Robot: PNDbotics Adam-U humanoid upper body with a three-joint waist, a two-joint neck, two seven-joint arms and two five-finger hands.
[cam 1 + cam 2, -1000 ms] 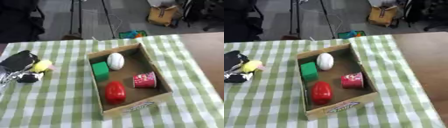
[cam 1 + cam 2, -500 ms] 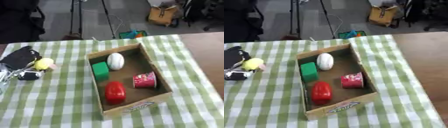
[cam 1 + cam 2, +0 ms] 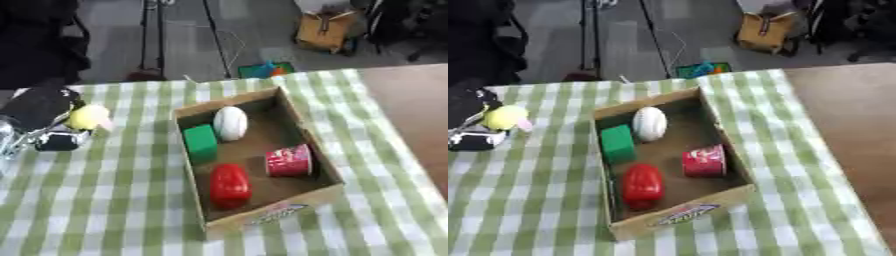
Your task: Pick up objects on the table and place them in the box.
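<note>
My left hand (image 3: 39, 114), black, is at the table's left edge with its fingers curled round a small yellow object (image 3: 87, 117) that shows a pinkish bit on its right side. An open cardboard box (image 3: 273, 215) stands in the middle of the checked cloth, to the right of that hand. Inside it lie a white baseball (image 3: 230, 123), a green block (image 3: 200, 143), a red rounded object (image 3: 229, 185) and a red paper cup (image 3: 289, 161) on its side. My right hand shows in neither view.
A green and white checked cloth (image 3: 105, 205) covers the table, with bare brown tabletop (image 3: 416, 120) at the right. Beyond the far edge are a floor with stand legs (image 3: 153, 45), a tan bag (image 3: 325, 31) and a small colourful item (image 3: 267, 69).
My left hand with the yellow object has shifted a little toward the far edge, or risen. The box and its contents have stayed put.
</note>
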